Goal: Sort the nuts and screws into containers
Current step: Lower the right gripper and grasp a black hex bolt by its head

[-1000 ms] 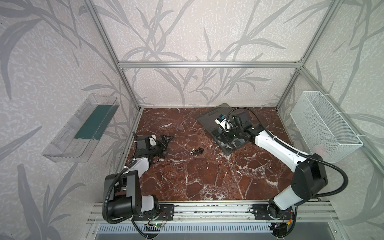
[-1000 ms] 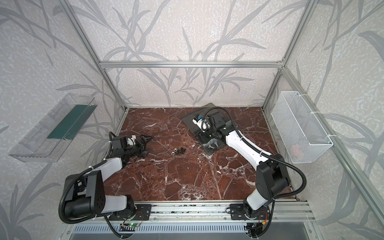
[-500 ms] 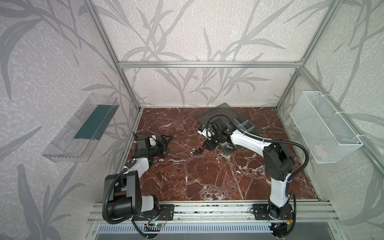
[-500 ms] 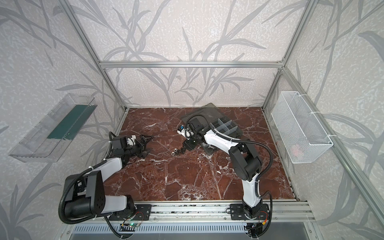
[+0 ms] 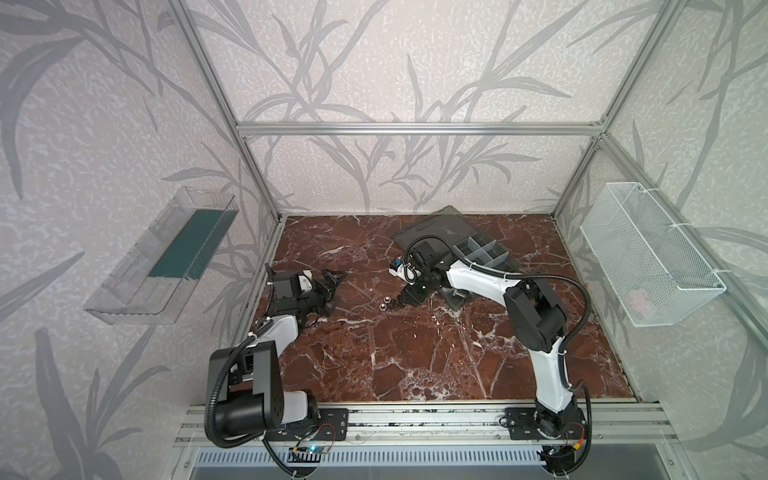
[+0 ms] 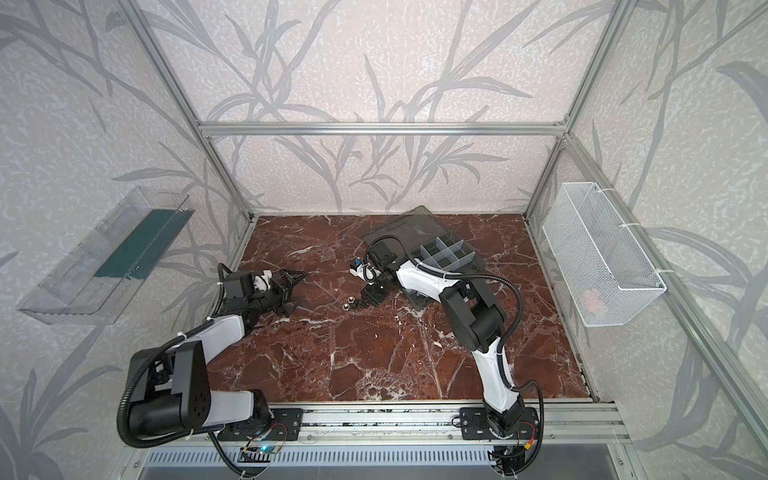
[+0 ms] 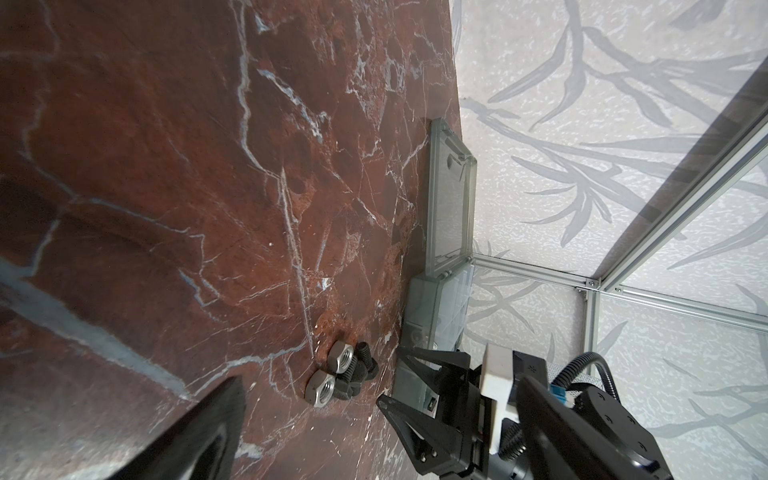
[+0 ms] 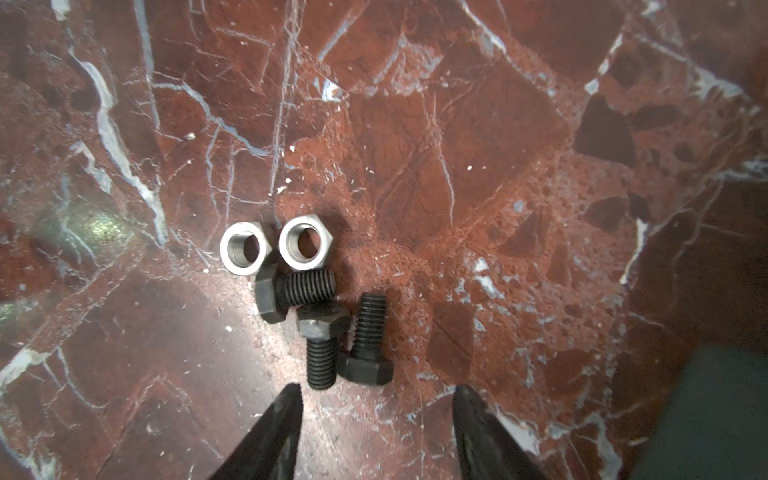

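Holds the right tool (image 8: 376, 390) parted, empty, just short of the screws (image 8: 320, 357) on the counter (image 8: 457, 166), two shanks lengthwise to its reach, nuts (image 8: 287, 249) beyond; left tool (image 5: 332, 291) wide open, well apart.

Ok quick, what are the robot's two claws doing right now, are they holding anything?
Left gripper: open, holding nothing.
Right gripper: open, holding nothing, tips right by the black screws.
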